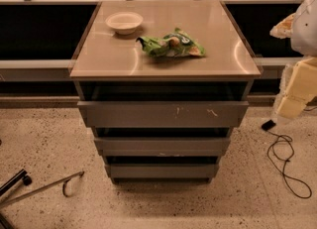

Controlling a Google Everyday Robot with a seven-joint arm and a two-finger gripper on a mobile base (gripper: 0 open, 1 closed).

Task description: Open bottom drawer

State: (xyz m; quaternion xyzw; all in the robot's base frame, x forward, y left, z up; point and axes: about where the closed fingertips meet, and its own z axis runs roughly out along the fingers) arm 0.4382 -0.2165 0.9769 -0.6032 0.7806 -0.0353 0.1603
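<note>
Gripper [293, 92] at far right edge of the view, partly cut off. It is a pale yellowish blocky end hanging down below the white arm [306, 25], tilted with its lower tip toward the cabinet side. It hangs in the air and touches nothing. Cannot tell whether it is spread or closed.

Bottom drawer [161, 171]: lowest of three grey fronts on the cabinet, down and to the left of the gripper, well apart from it. Plain flat front, dark gap above it, interior not visible.

Middle drawer [162, 146] sits just above it, also left of and below the gripper. Top drawer [163, 114], with pale scratches on its right part, is left of the gripper at about the height of its tip.

Cabinet top [109, 59] is up and left of the gripper. It carries a white bowl [124, 22] and, just right of the bowl, a green snack bag [171, 44].

Black cable [287, 166] loops on the speckled floor [59, 139] directly below the gripper. Metal rod [44, 187] lies on the floor far left.
</note>
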